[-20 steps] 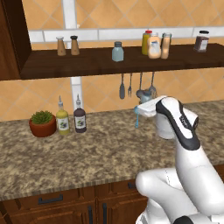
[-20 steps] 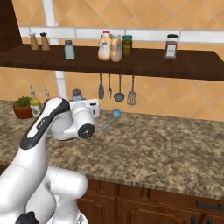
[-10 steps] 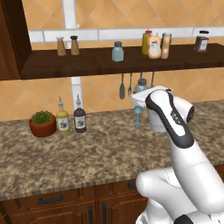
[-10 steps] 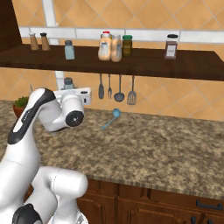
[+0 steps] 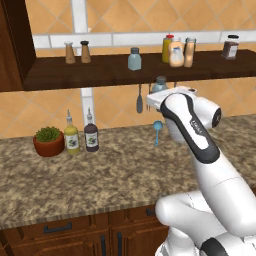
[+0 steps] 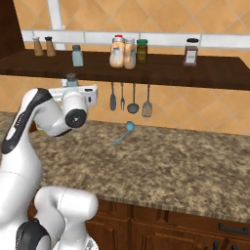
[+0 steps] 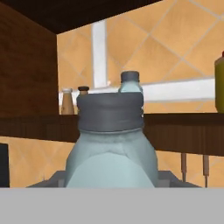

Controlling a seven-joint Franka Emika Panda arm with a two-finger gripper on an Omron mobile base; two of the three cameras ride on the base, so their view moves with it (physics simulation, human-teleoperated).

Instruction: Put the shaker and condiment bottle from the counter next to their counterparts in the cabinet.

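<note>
My gripper (image 5: 160,93) (image 6: 73,89) is shut on the pale blue-grey shaker (image 5: 160,82) (image 6: 72,79) (image 7: 111,144), held upright just below the cabinet shelf (image 5: 90,70). The counterpart shaker (image 5: 134,59) (image 6: 77,55) (image 7: 130,82) stands on the shelf, up and slightly left of the held one. Further right on the shelf, the slim peach-orange condiment bottle (image 5: 189,52) (image 6: 129,53) stands beside the wide peach bottle (image 5: 176,53) (image 6: 116,52). The granite counter (image 5: 100,175) lies below. The fingers show on both sides of the shaker's body in the hand view.
Two brown shakers (image 5: 77,52) stand at the shelf's left, a yellow bottle (image 5: 167,48) and a dark jar (image 5: 230,47) to the right. Utensils (image 6: 132,97) hang under the shelf. A blue spoon (image 6: 124,132), a potted plant (image 5: 48,141) and two bottles (image 5: 81,136) sit on the counter.
The arm has lifted the shaker up and to the left, from above the counter near the spoon to just under the shelf edge.
</note>
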